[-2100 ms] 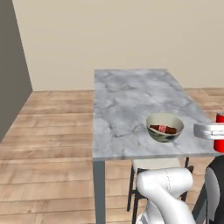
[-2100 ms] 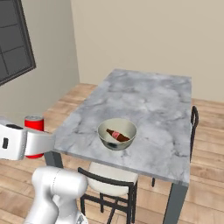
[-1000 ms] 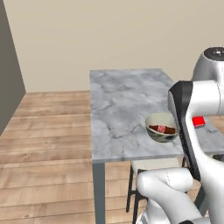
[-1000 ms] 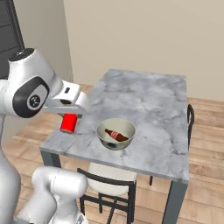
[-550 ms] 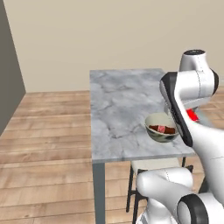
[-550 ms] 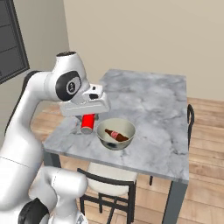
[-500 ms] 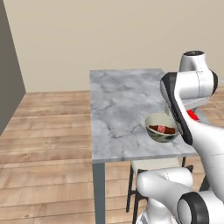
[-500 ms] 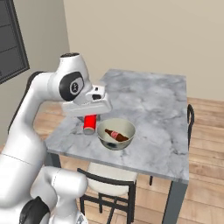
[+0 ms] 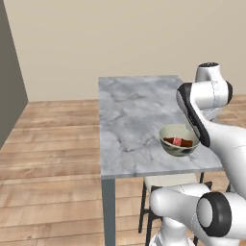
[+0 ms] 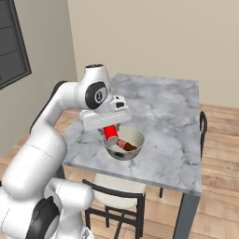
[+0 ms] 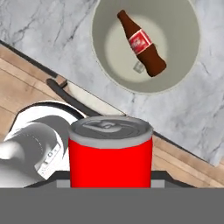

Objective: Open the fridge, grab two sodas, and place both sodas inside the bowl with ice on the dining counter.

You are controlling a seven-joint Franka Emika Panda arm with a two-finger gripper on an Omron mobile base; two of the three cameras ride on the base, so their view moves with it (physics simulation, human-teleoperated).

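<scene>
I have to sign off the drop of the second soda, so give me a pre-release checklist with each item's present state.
1. Red can held in the gripper: ok, the can sits upright between the fingers in the hand view.
2. Can over the bowl: cannot tell; the right base view puts it above the near rim, while the hand view shows the bowl ahead of it.
3. Brown bottle already in the bowl: ok, lying on its side.
4. Room left in the bowl for the can: ok, bare floor shows beside the bottle.
5. Bowl fully on the dining counter: ok, though near the edge by the chair.
</scene>
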